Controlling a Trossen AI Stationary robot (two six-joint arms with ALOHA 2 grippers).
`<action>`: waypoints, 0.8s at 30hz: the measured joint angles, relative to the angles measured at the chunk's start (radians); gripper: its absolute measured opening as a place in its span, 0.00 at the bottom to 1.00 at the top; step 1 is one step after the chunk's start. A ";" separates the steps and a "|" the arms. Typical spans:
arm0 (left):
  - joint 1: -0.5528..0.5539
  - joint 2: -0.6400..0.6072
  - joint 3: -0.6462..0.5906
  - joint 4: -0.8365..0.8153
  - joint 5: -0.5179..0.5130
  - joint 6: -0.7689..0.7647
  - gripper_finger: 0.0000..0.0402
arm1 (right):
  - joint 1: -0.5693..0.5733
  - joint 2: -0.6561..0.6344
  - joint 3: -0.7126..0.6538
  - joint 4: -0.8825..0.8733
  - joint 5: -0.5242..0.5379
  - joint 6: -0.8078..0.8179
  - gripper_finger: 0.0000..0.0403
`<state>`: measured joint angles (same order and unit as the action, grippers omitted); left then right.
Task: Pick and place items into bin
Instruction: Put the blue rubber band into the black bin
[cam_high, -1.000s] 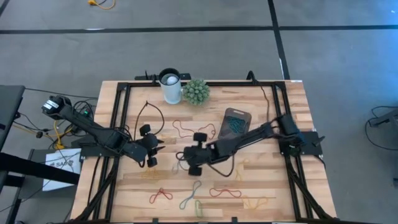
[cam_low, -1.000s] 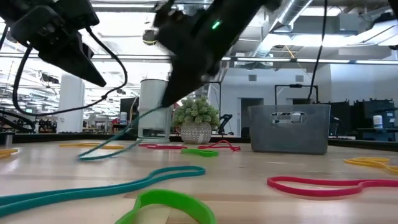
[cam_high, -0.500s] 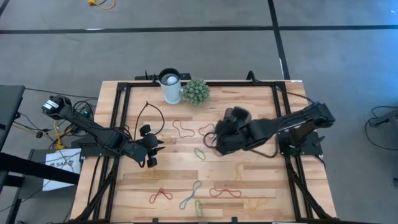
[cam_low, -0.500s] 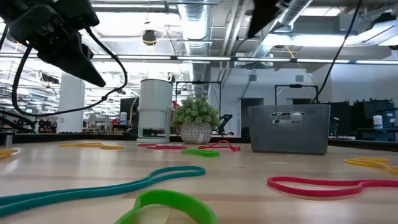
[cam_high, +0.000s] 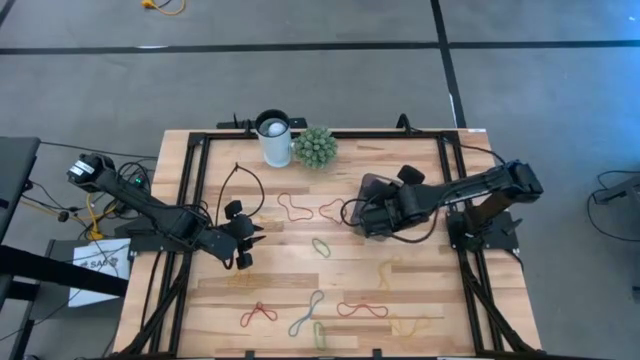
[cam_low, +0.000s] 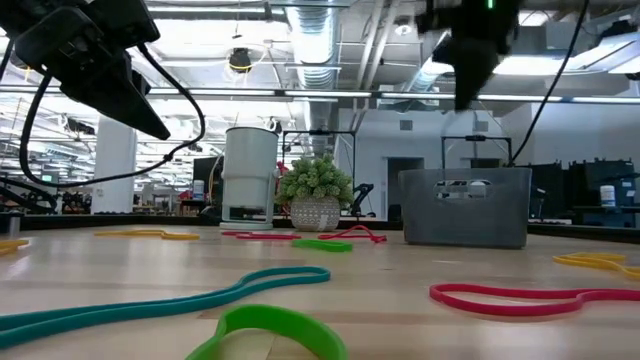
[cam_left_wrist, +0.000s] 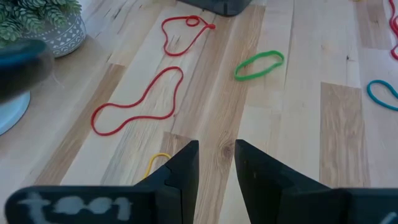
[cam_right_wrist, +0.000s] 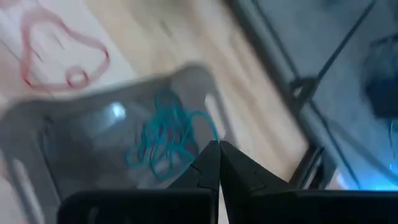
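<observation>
Right gripper: fingers pressed together, tips meeting with a teal strand running up to them, poised above the bin. A second ago this gripper was low over the table centre with a teal band trailing from it; half a second ago it was swinging toward the bin. Teal bands now lie tangled inside the bin, and in the right wrist view a strand remains caught at the fingertips. In the high view the right gripper covers much of the bin; in the low view it hangs over the bin. Judged state: one delivery is under way, the band not yet released.

Left gripper: fingers slightly parted and empty, hovering unchanged at the left of the table.

Remaining items: a red band, a second red band and a green band ahead of the left gripper; more bands toward the front edge, including a red one. Much of the task is outstanding.
</observation>
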<state>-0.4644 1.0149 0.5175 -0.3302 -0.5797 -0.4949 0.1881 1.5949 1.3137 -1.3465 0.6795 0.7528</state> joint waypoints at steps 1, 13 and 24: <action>0.000 0.000 0.000 0.000 0.000 0.000 0.23 | -0.014 0.000 -0.034 0.029 -0.020 0.000 0.00; 0.000 0.000 0.000 0.009 -0.001 -0.004 0.23 | -0.129 0.000 -0.289 0.309 -0.136 -0.051 0.00; 0.000 0.000 0.000 0.008 -0.002 -0.026 0.23 | -0.164 0.023 -0.322 0.451 -0.231 -0.143 0.10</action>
<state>-0.4644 1.0149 0.5179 -0.3222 -0.5812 -0.5206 0.0238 1.6179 0.9913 -0.8954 0.4487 0.6096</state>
